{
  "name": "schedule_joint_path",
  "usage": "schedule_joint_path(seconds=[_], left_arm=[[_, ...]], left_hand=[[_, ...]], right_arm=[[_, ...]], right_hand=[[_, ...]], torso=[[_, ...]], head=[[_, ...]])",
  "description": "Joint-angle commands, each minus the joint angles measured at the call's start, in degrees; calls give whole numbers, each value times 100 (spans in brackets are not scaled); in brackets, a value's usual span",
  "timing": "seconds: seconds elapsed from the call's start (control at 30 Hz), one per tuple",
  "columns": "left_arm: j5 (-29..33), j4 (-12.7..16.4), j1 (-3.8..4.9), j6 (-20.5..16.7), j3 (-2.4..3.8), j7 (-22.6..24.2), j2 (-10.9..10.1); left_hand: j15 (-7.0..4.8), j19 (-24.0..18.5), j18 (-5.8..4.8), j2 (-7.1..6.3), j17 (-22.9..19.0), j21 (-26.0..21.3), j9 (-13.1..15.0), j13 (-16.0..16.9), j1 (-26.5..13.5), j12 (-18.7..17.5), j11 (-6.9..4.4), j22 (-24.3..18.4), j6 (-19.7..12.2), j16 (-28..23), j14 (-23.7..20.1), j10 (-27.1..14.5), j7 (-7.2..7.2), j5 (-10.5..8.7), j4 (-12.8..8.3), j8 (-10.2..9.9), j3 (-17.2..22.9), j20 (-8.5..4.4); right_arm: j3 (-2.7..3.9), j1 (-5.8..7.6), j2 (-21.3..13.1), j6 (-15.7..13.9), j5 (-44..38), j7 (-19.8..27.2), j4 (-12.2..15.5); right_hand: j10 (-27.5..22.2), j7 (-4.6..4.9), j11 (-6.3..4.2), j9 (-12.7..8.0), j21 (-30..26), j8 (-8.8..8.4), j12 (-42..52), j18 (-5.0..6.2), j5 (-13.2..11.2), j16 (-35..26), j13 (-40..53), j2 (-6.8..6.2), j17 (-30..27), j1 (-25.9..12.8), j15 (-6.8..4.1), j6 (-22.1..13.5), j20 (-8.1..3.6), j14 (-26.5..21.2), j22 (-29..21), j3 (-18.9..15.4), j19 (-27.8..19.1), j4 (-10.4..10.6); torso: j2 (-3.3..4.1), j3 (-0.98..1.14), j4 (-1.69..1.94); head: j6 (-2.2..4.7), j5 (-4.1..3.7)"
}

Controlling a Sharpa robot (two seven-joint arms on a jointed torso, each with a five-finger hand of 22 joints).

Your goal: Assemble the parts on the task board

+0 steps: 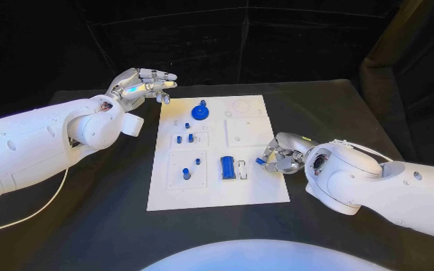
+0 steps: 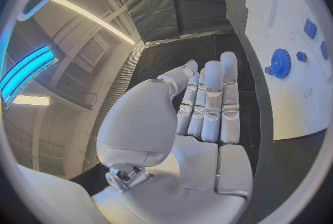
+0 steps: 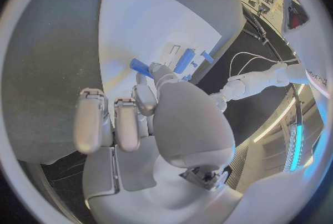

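The white task board (image 1: 217, 186) lies in the middle of the black table. On it are a blue gear (image 1: 201, 111), several small blue pegs (image 1: 186, 172) and a larger blue cylinder (image 1: 228, 168) beside a pale bar (image 1: 243, 170). My right hand (image 1: 280, 155) hovers at the board's right edge and pinches a short blue peg (image 1: 260, 161) between thumb and a finger; the right wrist view shows this peg (image 3: 141, 66) over the board (image 3: 139, 19). My left hand (image 1: 145, 85) hangs off the board's far left corner, fingers straight, holding nothing. In the left wrist view that hand (image 2: 205, 113) lies next to the gear (image 2: 281, 63).
A raised white square with small holes sits on the board's far right part. Black table surface (image 1: 100, 221) surrounds the board on all sides. A thin white cable (image 1: 50, 205) runs along the table under my left arm.
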Motion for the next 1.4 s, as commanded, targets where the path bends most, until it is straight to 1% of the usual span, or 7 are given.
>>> schedule_joint_path(seconds=[0.03, 0.37, 0.57, 0.63, 0.8, 1.1, 1.4], left_arm=[[19, 15, 8, 61, 5, 26, -5], [19, 27, 8, 61, 5, 26, -6], [19, 32, 9, 58, 5, 25, -17], [19, 33, 9, 59, 5, 25, -18], [19, 34, 9, 64, 5, 26, -13], [19, 39, 9, 69, 5, 23, -13], [19, 41, 10, 71, 5, 19, -17]], left_hand=[[-14, -22, 35, 63, -5, -26, 2, 1, -10, 27, -11, -5, -10, -16, -35, -41, 12, 26, -6, 34, -36, -18], [-14, -22, 35, 63, -5, -26, 2, 1, -10, 27, -11, -5, -10, -16, -35, -41, 12, 26, -6, 34, -36, -18], [-14, -22, 35, 63, -5, -26, 2, 1, -10, 27, -11, -5, -10, -16, -35, -41, 12, 26, -6, 34, -36, -18], [-14, -22, 35, 63, -5, -26, 2, 1, -10, 27, -11, -5, -10, -16, -35, -41, 12, 26, -6, 34, -36, -18], [-14, -22, 35, 63, -5, -26, 2, 1, -10, 27, -11, -5, -10, -16, -35, -41, 12, 26, -6, 34, -36, -18], [-14, -22, 35, 63, -5, -26, 2, 1, -10, 27, -11, -5, -10, -16, -35, -41, 12, 26, -6, 34, -36, -18], [-14, -22, 35, 63, -5, -26, 2, 1, -10, 27, -11, -5, -10, -16, -35, -41, 12, 26, -6, 34, -36, -18]], right_arm=[[0, 7, 40, -447, 375, 123, 36], [0, 8, 339, -294, 509, -3, -88], [0, 8, 491, -74, 456, -187, -181], [0, 8, 542, -53, 442, -234, -205], [0, 8, 635, -45, 397, -324, -254], [1, 8, 791, -1, 363, -390, -360], [1, 8, 883, 257, 324, -485, -475]], right_hand=[[61, -11, -6, -7, 9, 17, 46, -73, -8, 21, 24, -102, 552, -75, 21, 71, 13, 416, 20, 64, 37, 14], [146, -101, -75, 46, 49, 133, 123, -85, 35, 52, 75, -316, 608, -428, -27, 320, -24, 430, 88, 109, 70, 145], [235, -192, -143, 127, 113, 253, 210, -107, -84, 95, 132, -366, 684, -771, -80, 538, -65, 446, 191, -51, 114, 332], [268, -220, -165, 156, 133, 286, 248, -113, -164, 107, 158, -357, 705, -889, -99, 600, -81, 450, 223, -121, 127, 406], [307, -259, -198, 203, 157, 327, 290, -121, -182, 125, 193, -322, 737, -986, -127, 676, -107, 456, 262, -201, 143, 475], [320, -282, -216, 227, 161, 344, 298, -122, -171, 127, 202, -300, 741, -978, -141, 700, -120, 457, 269, -220, 146, 474], [319, -287, -222, 234, 156, 344, 289, -120, -162, 124, 198, -299, 736, -956, -147, 698, -125, 455, 262, -223, 143, 459]], torso=[[1, 1, -8], [6, -1, 7], [6, 2, -7], [6, 2, -7], [1, 3, -8], [3, 3, -4], [1, 2, -6]], head=[[-12, 12], [-24, 41], [-50, 67], [-53, 68], [-58, 71], [-69, 72], [-85, 82]])
